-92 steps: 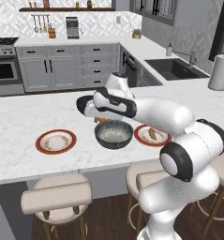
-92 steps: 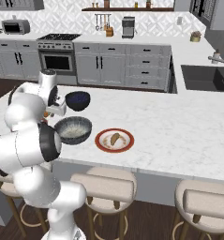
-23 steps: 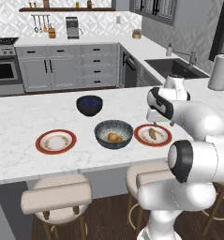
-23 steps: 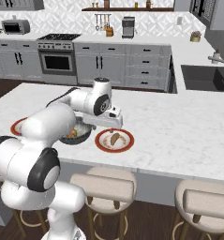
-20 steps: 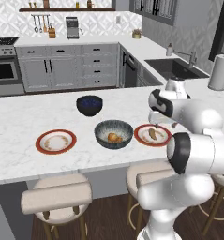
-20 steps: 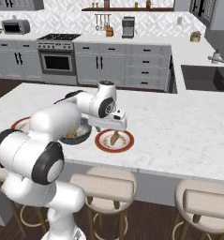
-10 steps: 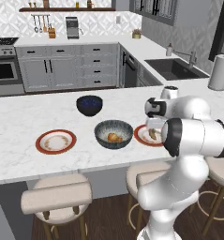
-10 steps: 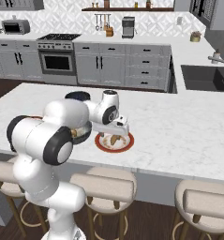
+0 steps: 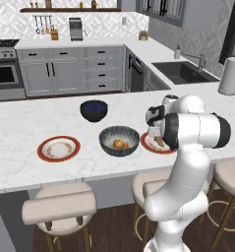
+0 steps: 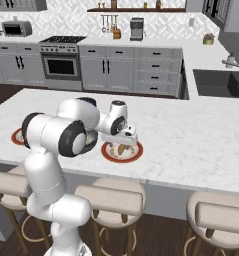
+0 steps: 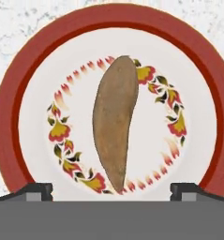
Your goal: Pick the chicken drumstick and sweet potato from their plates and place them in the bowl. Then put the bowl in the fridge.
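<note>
The tool (image 11: 111, 190) hangs directly above the sweet potato (image 11: 114, 122), its jaws spread wide with one tip at either side and nothing between them. The sweet potato lies lengthwise in the cream centre of a red-rimmed plate (image 11: 8, 108), inside a ring of painted red and yellow flowers. In the left base view this plate (image 9: 147, 142) sits on the white marble counter (image 9: 20, 123) just right of the ribbed grey bowl (image 9: 119, 141), and the chicken drumstick (image 9: 120, 144) lies inside the bowl. Left of the bowl, apart from it, is the second plate (image 9: 59, 148), bare in the middle. A glossy dark blue bowl (image 9: 94, 110) stands farther back on the counter. In the right base view the tool (image 10: 122, 144) is low over the plate (image 10: 122, 152).
</note>
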Robot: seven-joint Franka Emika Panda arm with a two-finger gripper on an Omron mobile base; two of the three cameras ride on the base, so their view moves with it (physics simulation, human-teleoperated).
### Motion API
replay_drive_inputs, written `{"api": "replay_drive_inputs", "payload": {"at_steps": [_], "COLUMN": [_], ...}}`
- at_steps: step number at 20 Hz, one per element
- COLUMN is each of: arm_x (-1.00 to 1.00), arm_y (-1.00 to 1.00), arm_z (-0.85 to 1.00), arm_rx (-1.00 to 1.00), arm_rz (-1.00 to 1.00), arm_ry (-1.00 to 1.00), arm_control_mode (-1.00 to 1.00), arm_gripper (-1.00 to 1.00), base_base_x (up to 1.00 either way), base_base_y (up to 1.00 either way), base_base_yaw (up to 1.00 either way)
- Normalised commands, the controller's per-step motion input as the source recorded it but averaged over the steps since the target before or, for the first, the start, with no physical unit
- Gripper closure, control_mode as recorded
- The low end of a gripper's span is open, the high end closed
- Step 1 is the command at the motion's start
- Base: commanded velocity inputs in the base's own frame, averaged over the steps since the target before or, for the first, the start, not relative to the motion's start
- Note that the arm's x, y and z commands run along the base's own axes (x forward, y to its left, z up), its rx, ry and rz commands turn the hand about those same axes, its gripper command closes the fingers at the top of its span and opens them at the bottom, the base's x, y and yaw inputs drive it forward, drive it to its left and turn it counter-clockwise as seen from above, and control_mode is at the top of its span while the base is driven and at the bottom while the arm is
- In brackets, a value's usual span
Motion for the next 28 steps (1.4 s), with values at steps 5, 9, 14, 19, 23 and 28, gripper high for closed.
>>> {"api": "replay_drive_inputs", "payload": {"at_steps": [5, 9, 14, 19, 23, 28], "arm_x": [0.22, 0.07, 0.0, 0.0, -0.01, -0.1], "arm_y": [0.0, 0.0, 0.0, 0.0, 0.15, 0.41], "arm_z": [-0.4, -0.43, -0.24, 0.0, 0.16, 0.83], "arm_rx": [0.0, 0.0, 0.0, 0.0, 0.0, -0.01], "arm_rz": [0.0, 0.0, 0.0, 0.0, 0.0, 0.0], "arm_ry": [0.0, 0.0, 0.0, 0.0, 0.0, -0.03], "arm_control_mode": [-1.0, -1.0, -1.0, -1.0, -1.0, -1.0], "arm_gripper": [-1.0, -1.0, 1.0, 1.0, 1.0, 1.0], "base_base_x": [0.0, 0.0, 0.0, 0.0, 0.0, 0.0], "base_base_y": [0.0, 0.0, 0.0, 0.0, 0.0, 0.0], "base_base_yaw": [0.0, 0.0, 0.0, 0.0, 0.0, 0.0]}}
